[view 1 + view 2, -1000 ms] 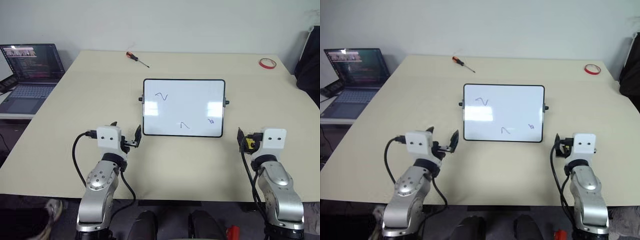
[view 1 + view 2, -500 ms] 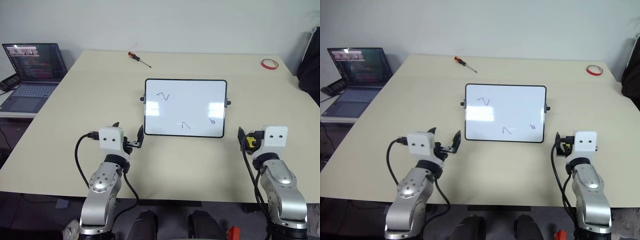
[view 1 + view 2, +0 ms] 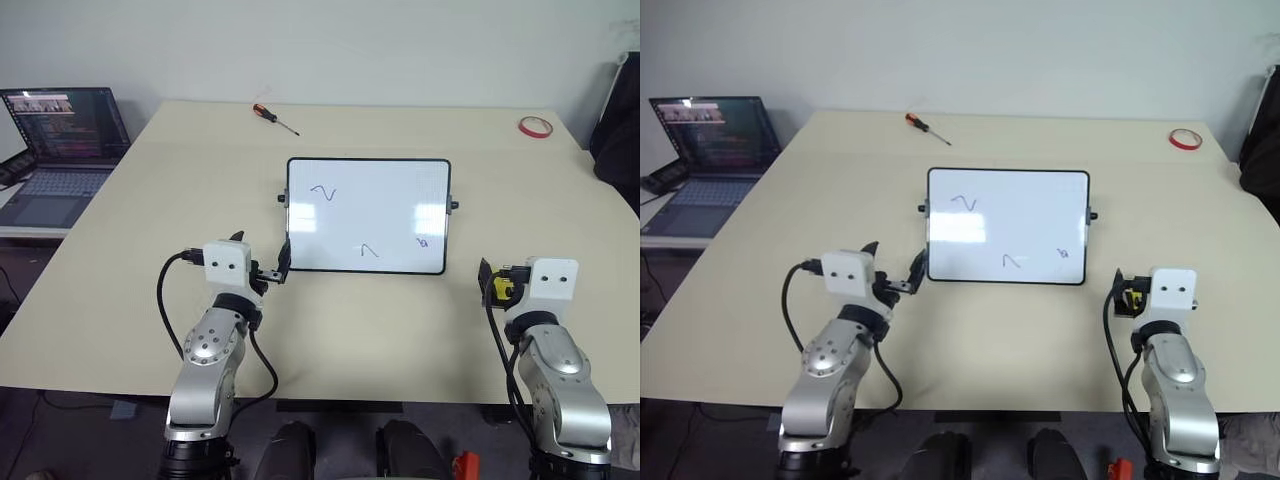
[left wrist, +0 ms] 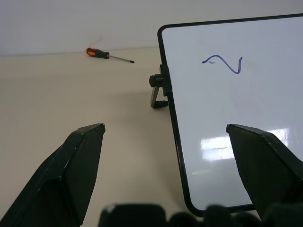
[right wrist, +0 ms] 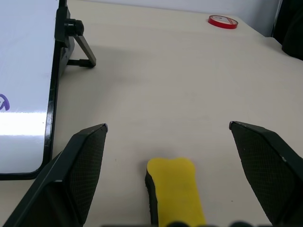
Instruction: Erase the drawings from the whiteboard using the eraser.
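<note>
The whiteboard [image 3: 390, 205] stands tilted on the middle of the table. It bears the drawings: a dark zigzag [image 3: 324, 192] at upper left, another zigzag [image 3: 368, 250] low in the middle, and a blue curl [image 3: 421, 241] at lower right. My left gripper [image 3: 262, 252] is open, and the board's near left corner [image 4: 182, 189] lies between its fingers. My right gripper [image 3: 492, 282] hovers open, right of the board's near right corner. The yellow eraser [image 5: 175, 189] sits between its fingers at their base, touching neither tip.
An open laptop [image 3: 60, 140] stands on a side desk at far left. A screwdriver [image 3: 274, 117] lies behind the board, and a red tape ring [image 3: 535, 126] sits at the table's far right corner. A dark object [image 3: 615, 130] stands beyond the right edge.
My left gripper has moved forward and a little right, up to the board's near left corner. The right arm, board and drawings have stayed as they were.
</note>
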You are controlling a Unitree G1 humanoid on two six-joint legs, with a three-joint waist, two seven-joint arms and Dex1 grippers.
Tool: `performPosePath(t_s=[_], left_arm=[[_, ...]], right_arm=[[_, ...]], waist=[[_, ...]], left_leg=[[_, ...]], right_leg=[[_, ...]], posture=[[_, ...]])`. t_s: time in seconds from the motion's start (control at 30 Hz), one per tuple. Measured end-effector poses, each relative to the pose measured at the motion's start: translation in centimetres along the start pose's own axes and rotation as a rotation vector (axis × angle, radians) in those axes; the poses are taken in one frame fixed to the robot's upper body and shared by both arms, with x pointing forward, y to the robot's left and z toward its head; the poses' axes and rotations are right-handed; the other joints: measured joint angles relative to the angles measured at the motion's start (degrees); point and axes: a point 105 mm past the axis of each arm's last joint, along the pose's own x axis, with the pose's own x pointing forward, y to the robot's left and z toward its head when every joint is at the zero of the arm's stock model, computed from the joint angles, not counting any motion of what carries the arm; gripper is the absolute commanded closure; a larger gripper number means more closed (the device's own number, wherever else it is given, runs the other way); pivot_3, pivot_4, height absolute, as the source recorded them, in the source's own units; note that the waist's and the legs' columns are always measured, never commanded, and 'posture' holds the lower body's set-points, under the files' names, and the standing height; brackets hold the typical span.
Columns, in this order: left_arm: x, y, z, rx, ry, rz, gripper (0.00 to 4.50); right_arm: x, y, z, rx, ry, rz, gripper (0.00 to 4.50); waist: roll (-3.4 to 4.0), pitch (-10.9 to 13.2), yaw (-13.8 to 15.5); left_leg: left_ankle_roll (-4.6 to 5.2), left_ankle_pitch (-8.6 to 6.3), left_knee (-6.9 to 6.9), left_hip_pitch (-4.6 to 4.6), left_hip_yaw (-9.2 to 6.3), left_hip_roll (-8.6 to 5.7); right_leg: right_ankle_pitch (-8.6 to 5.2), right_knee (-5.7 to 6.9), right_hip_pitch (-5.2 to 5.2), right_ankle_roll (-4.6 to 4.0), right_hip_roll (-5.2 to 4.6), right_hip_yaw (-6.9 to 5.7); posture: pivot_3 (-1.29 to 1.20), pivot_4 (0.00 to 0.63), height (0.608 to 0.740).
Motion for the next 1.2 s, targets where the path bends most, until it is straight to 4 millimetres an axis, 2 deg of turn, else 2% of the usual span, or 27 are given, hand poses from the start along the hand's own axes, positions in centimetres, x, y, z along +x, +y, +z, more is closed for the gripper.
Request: performPosePath(t_s=[0.27, 0.4, 0.53, 0.8, 0.9, 1.07, 1.2], left_arm=[[0.2, -0.6, 0.3, 0.012, -0.008, -0.043, 0.0], [1.0, -1.0, 1.2, 0.064, -0.032, -0.166, 0.0], [1.4, -3.4, 2.6, 0.081, -0.063, -0.408, 0.0], [1.3, -8.1, 3.3, 0.048, -0.057, -0.844, 0.0], [0.9, -9.8, 3.0, 0.065, -0.051, -0.995, 0.0], [0.1, -12.0, 1.3, 0.053, 0.005, -1.208, 0.0], [0.0, -13.7, 1.6, 0.038, -0.015, -1.306, 0.0]], right_arm=[[0.0, 0.0, 0.0, 0.004, 0.002, 0.002, 0.01], [-0.1, 0.0, 0.0, 0.004, 0.005, 0.028, 0.01], [-0.3, -1.2, 0.5, -0.028, 0.004, 0.028, 0.01], [-0.2, -2.0, 0.1, 0.019, 0.066, 0.05, 0.01], [0.0, -2.5, -0.1, 0.034, 0.091, 0.041, 0.01], [-0.1, -2.1, -1.4, 0.108, 0.172, 0.075, 0.01], [0.1, -1.4, -2.3, 0.17, 0.23, 0.101, 0.01]], waist=[[0.0, 0.0, -0.04], [0.0, 0.0, -0.01], [0.0, 0.0, 0.03], [0.0, 0.0, -0.1], [0.01, 0.0, -0.15], [0.01, 0.0, -0.13], [0.01, 0.0, -0.11]], left_leg=[[0.0, 0.0, -0.01, 0.01, 0.0, 0.01], [0.0, 0.0, 0.0, 0.0, 0.01, -0.01], [0.0, 0.0, -0.01, -0.01, -0.01, 0.0], [0.0, 0.0, 0.0, -0.01, 0.0, 0.0], [0.0, 0.0, -0.01, -0.01, 0.01, 0.01], [0.01, 0.0, 0.0, -0.02, 0.01, 0.01], [0.01, 0.0, 0.01, -0.03, -0.01, 0.01]], right_leg=[[0.0, 0.01, -0.01, 0.0, 0.02, 0.01], [0.0, 0.01, 0.0, 0.0, 0.01, 0.0], [0.0, -0.02, 0.0, 0.0, 0.0, -0.03], [0.0, 0.0, 0.0, 0.0, 0.02, -0.02], [0.0, 0.0, -0.01, 0.0, 0.04, 0.0], [0.0, 0.0, -0.01, 0.0, 0.05, 0.01], [0.0, 0.0, -0.01, 0.0, 0.05, 0.0]], posture=[[0.0, 0.15, 0.74], [0.0, 0.15, 0.74], [0.0, 0.15, 0.74], [0.0, 0.15, 0.74], [0.0, 0.15, 0.74], [0.0, 0.15, 0.74], [0.0, 0.15, 0.74]])
